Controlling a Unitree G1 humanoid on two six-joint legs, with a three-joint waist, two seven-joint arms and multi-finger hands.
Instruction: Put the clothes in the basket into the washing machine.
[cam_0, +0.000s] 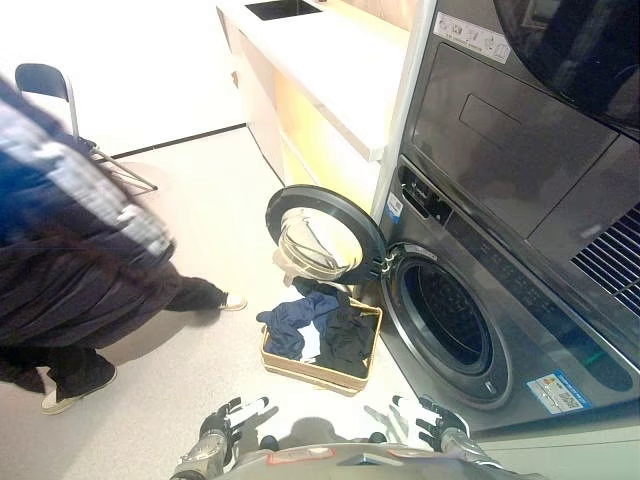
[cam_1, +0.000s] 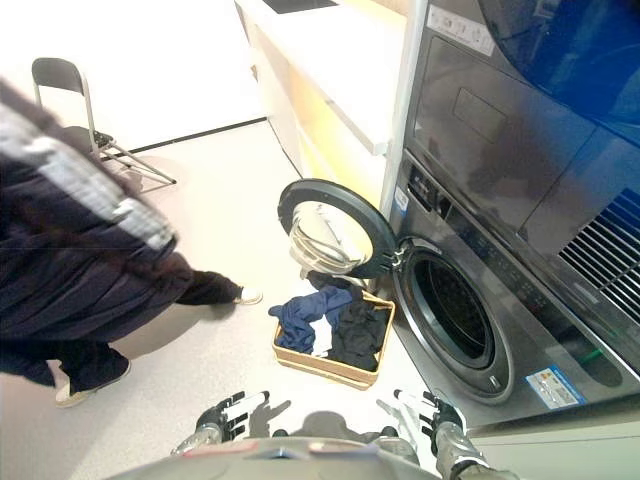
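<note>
A tan basket (cam_0: 318, 374) stands on the floor in front of the washing machine (cam_0: 500, 260). It holds dark blue, black and white clothes (cam_0: 318, 328), some hanging over its left rim. The machine's round door (cam_0: 322, 237) is swung open to the left, and the dark drum opening (cam_0: 447, 317) shows. My left hand (cam_0: 228, 418) and my right hand (cam_0: 428, 416) are at the bottom of the view, both with fingers spread and empty, well short of the basket.
A person in a dark striped jacket (cam_0: 70, 240) walks upright at the left, shoes on the floor. A folding chair (cam_0: 60, 95) stands at the back left. A white counter with wooden fronts (cam_0: 320, 80) runs beside the machine.
</note>
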